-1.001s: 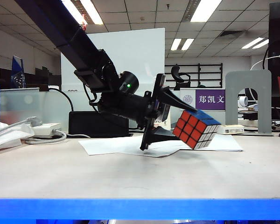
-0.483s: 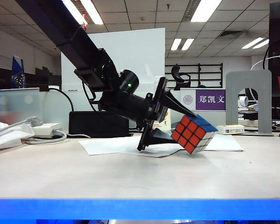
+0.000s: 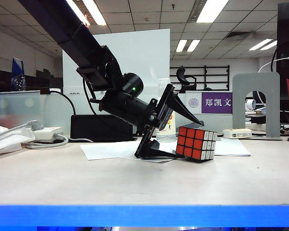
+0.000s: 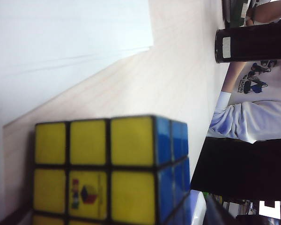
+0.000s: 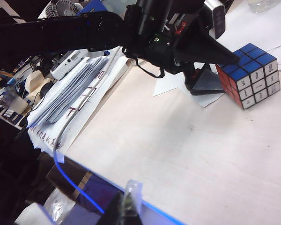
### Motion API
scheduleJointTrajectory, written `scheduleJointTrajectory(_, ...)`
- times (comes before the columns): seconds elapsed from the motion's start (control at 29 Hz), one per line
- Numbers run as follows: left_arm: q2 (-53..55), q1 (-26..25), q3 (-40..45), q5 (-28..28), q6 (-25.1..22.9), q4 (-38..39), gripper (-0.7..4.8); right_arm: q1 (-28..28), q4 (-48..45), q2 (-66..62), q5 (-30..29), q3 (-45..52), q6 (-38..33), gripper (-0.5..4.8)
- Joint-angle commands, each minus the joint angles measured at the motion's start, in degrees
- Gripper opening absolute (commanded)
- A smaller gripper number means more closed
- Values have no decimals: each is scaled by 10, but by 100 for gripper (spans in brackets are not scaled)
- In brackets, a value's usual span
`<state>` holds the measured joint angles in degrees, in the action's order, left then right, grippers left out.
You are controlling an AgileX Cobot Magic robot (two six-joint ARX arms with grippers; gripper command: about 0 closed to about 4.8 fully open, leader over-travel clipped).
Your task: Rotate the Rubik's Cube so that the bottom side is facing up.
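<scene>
One cube: you are looking at the Rubik's Cube (image 3: 196,143) sitting tilted on the table (image 3: 135,183), right of centre in the exterior view, resting just off the white paper sheets (image 3: 111,150).
Left arm: it is reaching down from the upper left of the exterior view toward the cube.
Left gripper: the left gripper (image 3: 179,131) is standing wide open around the cube's left side; one finger (image 3: 180,107) is pointing over the cube's top edge, the other is lying low on the paper by its base. You cannot tell whether either finger is touching the cube.
Cube faces: red is facing the exterior camera, white is showing to the right of it; the left wrist view is filling with the yellow face and a strip of blue (image 4: 171,154).
Bottle: a clear bottle (image 3: 164,115) is standing behind the gripper, mostly hidden.
Right gripper: the right gripper (image 5: 124,208) is hanging well apart from the cube, near the table's blue front edge; its fingers are showing only as a dark blur, but they are closed.
</scene>
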<state>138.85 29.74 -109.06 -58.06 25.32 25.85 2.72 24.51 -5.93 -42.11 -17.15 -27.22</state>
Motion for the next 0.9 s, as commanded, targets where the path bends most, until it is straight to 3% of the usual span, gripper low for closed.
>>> scheduleJointTrajectory(0.03, 0, 1, -1, 13, -1, 15, 447, 15, -7, 0, -2, -3, 2, -6)
scheduleJointTrajectory(0.21, -12, -6, -2, 25, -4, 45, 449, 24, -7, 0, -3, -3, 2, -6)
scheduleJointTrajectory(0.28, -21, -10, -2, 59, -28, 76, 449, 24, -7, 0, -3, -3, 2, -6)
scheduleJointTrajectory(0.41, -52, -31, -2, 159, -113, 159, 451, 24, -7, 0, -3, -3, 2, -6)
scheduleJointTrajectory(0.55, -80, -46, -2, 223, -134, 191, 466, 24, -8, 0, -2, -3, 2, -6)
scheduleJointTrajectory(0.72, -121, -46, -2, 351, -187, 217, 448, 24, -9, 0, -2, -3, 2, -6)
scheduleJointTrajectory(0.79, -139, -45, -3, 356, -208, 212, 373, 24, -16, 0, -1, -3, 2, -6)
scheduleJointTrajectory(0.9, -179, -45, -3, 352, -208, 179, 25, 24, -50, 0, -2, -3, 2, -6)
